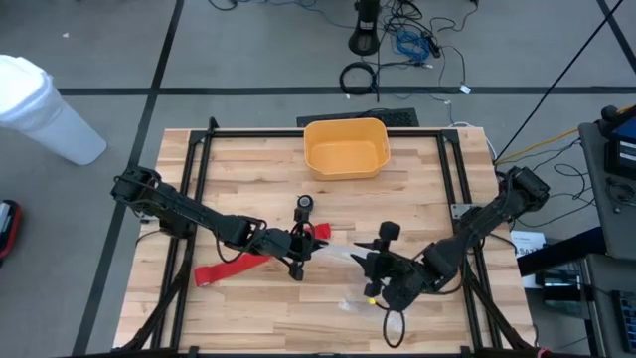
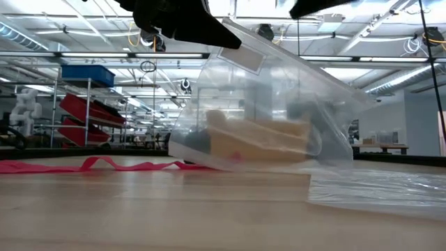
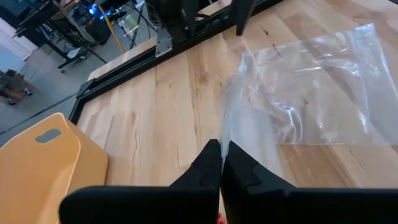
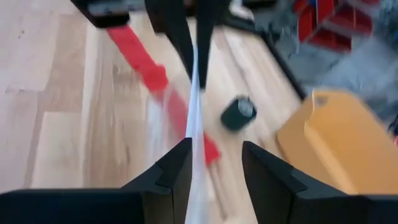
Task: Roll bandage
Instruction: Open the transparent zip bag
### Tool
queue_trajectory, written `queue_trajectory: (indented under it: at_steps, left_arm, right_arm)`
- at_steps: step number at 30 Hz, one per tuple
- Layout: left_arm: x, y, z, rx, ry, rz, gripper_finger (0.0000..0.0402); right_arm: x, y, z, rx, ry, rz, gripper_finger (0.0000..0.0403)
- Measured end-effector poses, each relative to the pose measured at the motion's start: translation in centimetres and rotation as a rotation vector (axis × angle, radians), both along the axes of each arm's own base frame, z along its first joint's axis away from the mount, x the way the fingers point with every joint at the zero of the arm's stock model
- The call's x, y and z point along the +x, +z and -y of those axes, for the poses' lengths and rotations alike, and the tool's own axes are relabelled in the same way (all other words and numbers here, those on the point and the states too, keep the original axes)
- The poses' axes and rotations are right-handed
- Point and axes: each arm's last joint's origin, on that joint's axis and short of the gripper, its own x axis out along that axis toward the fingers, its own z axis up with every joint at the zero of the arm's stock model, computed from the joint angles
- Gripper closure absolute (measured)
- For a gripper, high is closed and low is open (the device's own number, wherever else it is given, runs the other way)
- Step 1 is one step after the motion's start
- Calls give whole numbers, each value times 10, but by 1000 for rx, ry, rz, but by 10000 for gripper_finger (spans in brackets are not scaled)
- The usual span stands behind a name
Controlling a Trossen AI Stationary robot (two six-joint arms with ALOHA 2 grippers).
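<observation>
1. Left gripper (image 3: 221,165) is shut tight on one edge of the clear bag (image 3: 311,93), near mid-table. In the low view that edge is held up off the wood. Right gripper (image 4: 216,149) sits just across from it with its fingers partly apart. The film runs through the gap against one finger, and I see no real pinch there.
2. Table (image 1: 258,318): wooden top inside a dark frame, both arms reaching in toward the middle.
3. Bin (image 1: 346,124): yellow, at the far edge, well apart from the work.
4. Bag: hangs tented from the left grip, with a second clear bag spread flat on the wood toward the right arm.
5. Bandage (image 1: 234,267): red strip lying flat and unrolled. It runs from the left front of the table to just under the left gripper, and its near end shows through the film. Neither gripper holds it, so I judge rolling has not begun.
6. Small black cylinder (image 4: 238,114): stands on the wood just beside the strip's end.
7. Risks, as I judge them:
   - The film covers the strip's end, so a grab there could catch plastic as well.
   - Dragging the bag could pull the strip askew or knock the cylinder.
   - The film could slide out of the right fingers.
</observation>
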Motion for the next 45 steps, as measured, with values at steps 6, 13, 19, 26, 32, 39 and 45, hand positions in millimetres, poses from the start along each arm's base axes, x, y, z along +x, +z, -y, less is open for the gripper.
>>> queue_trajectory:
  at_steps: [6,13,19,26,32,39,45]
  left_arm:
    - [1,0,-3,-23,23,3,401]
    - [3,0,-11,-74,72,8,401]
    - [3,0,-12,-94,78,8,401]
    - [3,0,-12,-93,76,8,401]
    - [5,0,-19,-88,91,9,401]
    - [11,0,-51,-63,175,12,402]
    - [16,6,-77,8,218,58,402]
  right_arm:
    - [-17,-9,0,128,-132,-9,277]
    - [-18,-24,-10,141,-125,-54,277]
    - [-9,-41,-8,88,-151,-110,277]
    - [-8,-42,4,-3,-215,-98,277]
    - [-1,-41,16,-170,-148,-210,277]
    - [16,-29,71,-508,-381,-176,300]
    - [7,-10,127,-470,-580,-211,391]
